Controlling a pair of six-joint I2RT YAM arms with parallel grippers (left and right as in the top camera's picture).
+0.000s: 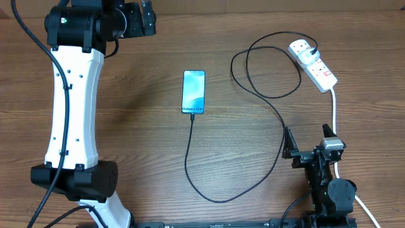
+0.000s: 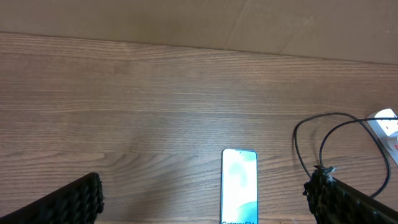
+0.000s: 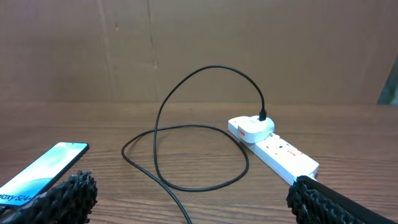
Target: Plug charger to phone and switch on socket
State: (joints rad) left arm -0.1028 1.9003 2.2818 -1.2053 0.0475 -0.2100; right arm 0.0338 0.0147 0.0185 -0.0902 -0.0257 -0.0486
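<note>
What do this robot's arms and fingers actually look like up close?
The left arm is a long white shell with black joints, black cables alongside and a small green spot near one end. The right arm is mostly black with a silvery block. Both end in two black fingers with a bumpy, studded surface.

The wooden table (image 1: 139, 114) carries four things. The phone (image 1: 194, 92) lies flat near the middle, its screen up. The charger (image 1: 186, 158) goes from the phone's near end toward the near edge, then curves back and loops by the far right corner. There its white wall plug (image 1: 301, 49) sits in the socket (image 1: 314, 64). A thick white cord (image 1: 334, 107) runs along the right edge.
</note>
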